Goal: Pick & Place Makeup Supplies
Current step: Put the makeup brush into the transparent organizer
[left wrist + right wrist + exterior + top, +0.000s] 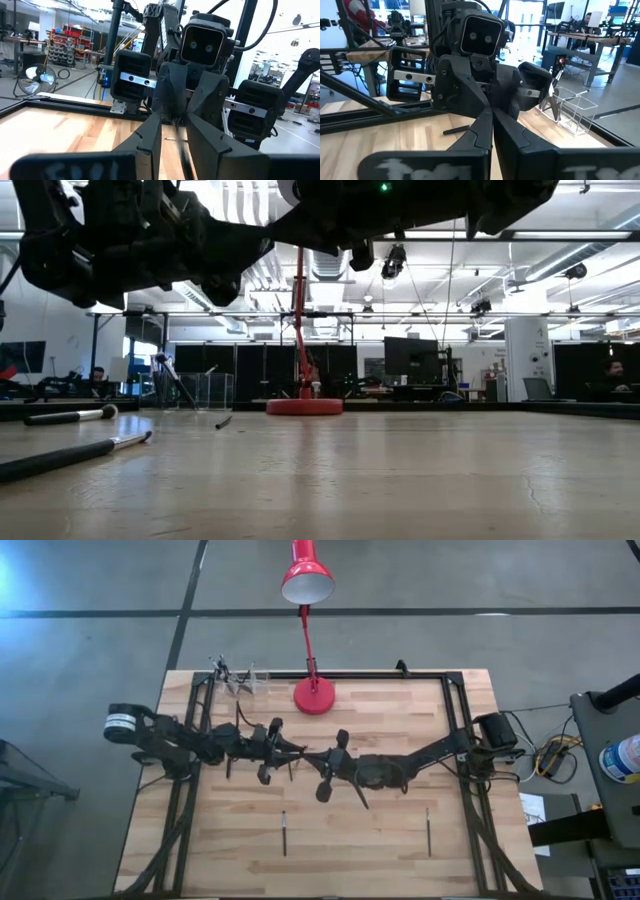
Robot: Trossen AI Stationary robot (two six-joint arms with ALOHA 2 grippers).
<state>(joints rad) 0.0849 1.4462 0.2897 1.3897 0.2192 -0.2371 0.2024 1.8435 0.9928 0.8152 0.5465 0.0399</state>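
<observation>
Makeup brushes lie scattered on the wooden bench (400,720): one dark stick (284,832) near the front left, another (428,825) front right, well apart. More stand in a clear holder (245,681) at the back, beside the red lamp (313,695). Above mid-bench the two arms meet tip to tip. Left claw (297,750) stands partly parted, right claw (312,754) pinched closed; whether either holds anything I cannot tell.

both arms (300,755) block mid-table; lamp (314,695) guards the rear; front seems open
</observation>
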